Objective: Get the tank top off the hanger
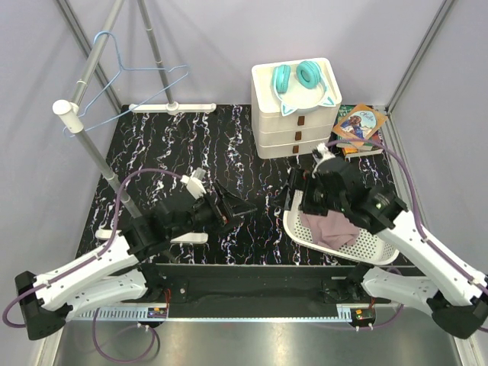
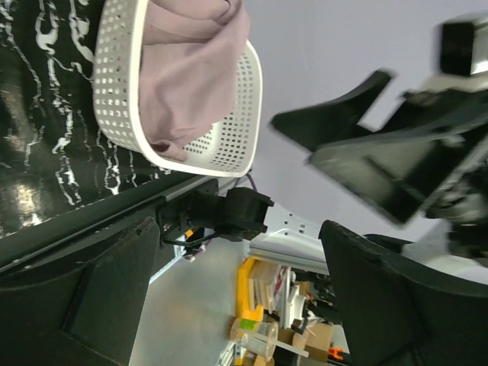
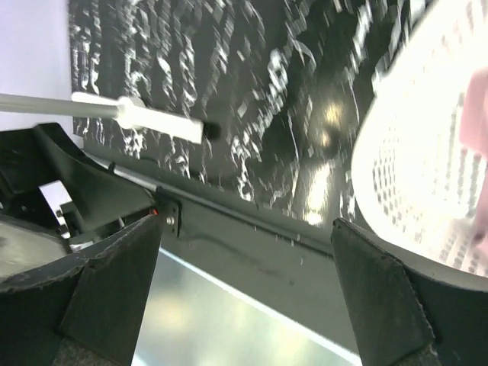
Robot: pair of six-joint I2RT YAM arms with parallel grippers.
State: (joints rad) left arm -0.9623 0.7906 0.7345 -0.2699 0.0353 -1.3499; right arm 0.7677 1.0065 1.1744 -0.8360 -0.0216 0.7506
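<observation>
Lying crumpled inside the white perforated basket (image 1: 375,245) at the lower right of the counter (image 1: 252,160), the tank top (image 1: 332,229) is off the hanger (image 1: 152,69), which hangs bare on the grey rail (image 1: 95,61) at the upper left. The right gripper (image 1: 301,200) hovers at the basket's upper-left rim, jaws spread, holding nothing. The left gripper (image 1: 236,210), also spread, sits mid-counter, pointing toward the basket.

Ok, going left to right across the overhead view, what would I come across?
hanger → left end effector → white drawer unit → book
</observation>
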